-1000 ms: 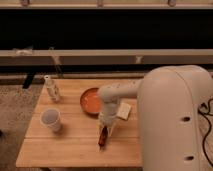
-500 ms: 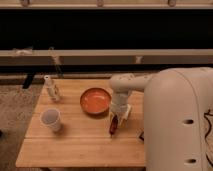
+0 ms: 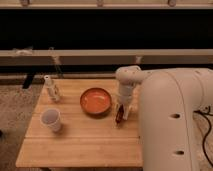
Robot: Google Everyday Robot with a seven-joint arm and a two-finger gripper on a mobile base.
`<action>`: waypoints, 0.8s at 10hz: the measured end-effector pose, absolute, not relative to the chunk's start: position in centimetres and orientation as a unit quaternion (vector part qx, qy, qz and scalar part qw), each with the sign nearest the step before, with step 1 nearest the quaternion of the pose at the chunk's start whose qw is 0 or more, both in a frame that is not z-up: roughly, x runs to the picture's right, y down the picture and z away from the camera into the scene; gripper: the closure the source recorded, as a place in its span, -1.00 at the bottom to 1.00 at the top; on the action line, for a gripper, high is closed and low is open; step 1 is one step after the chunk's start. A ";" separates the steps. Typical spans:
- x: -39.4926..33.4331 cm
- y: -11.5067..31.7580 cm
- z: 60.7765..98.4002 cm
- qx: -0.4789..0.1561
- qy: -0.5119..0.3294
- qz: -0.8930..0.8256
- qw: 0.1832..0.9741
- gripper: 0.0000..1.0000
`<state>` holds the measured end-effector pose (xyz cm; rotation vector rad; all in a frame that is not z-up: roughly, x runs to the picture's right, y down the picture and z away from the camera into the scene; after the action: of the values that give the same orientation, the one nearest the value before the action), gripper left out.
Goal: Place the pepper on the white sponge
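My gripper hangs down over the right part of the wooden table, just right of the orange bowl. It is shut on the pepper, a small dark red-brown piece held upright between the fingers, its lower end close to the tabletop. The white sponge is hidden behind the gripper and the pepper; I cannot see whether the pepper touches it.
A white cup stands at the left front of the table. A small white bottle stands at the far left corner. My bulky white arm covers the table's right side. A dark bench runs behind the table.
My gripper has carried the pepper from the table's front middle back and to the right, to the spot beside the bowl where the sponge lay in view before.
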<state>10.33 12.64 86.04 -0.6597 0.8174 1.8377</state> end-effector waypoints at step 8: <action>11.8 9.5 87.6 -0.241 0.341 0.758 0.502 0.05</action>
<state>11.81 9.55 87.63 -0.5818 0.8247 1.8307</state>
